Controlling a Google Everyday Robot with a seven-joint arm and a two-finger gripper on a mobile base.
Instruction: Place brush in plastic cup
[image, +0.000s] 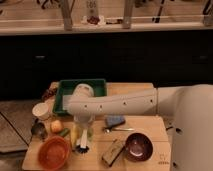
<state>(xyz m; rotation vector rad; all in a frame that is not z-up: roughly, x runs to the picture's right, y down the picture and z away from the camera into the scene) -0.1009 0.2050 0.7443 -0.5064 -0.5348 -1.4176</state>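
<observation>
My gripper (83, 136) hangs straight down from the white arm over the left half of the wooden table. It is right beside a yellow banana (75, 133). A slim pale stick with a dark end (83, 146) shows just under the gripper, pointing down. I cannot tell whether it is part of the gripper or a brush, or whether the gripper holds anything. The plastic cup (41, 110), small, white and wide-rimmed, stands at the table's left edge, to the left of the gripper and farther back.
A green tray (97, 86) lies at the back behind the arm. An orange bowl (53, 152), a grey metal cup (38, 130) and an orange fruit (56, 126) are front left. A blue sponge (115, 120), a silver utensil (119, 129), a small box (113, 152) and a dark bowl (138, 147) are to the right.
</observation>
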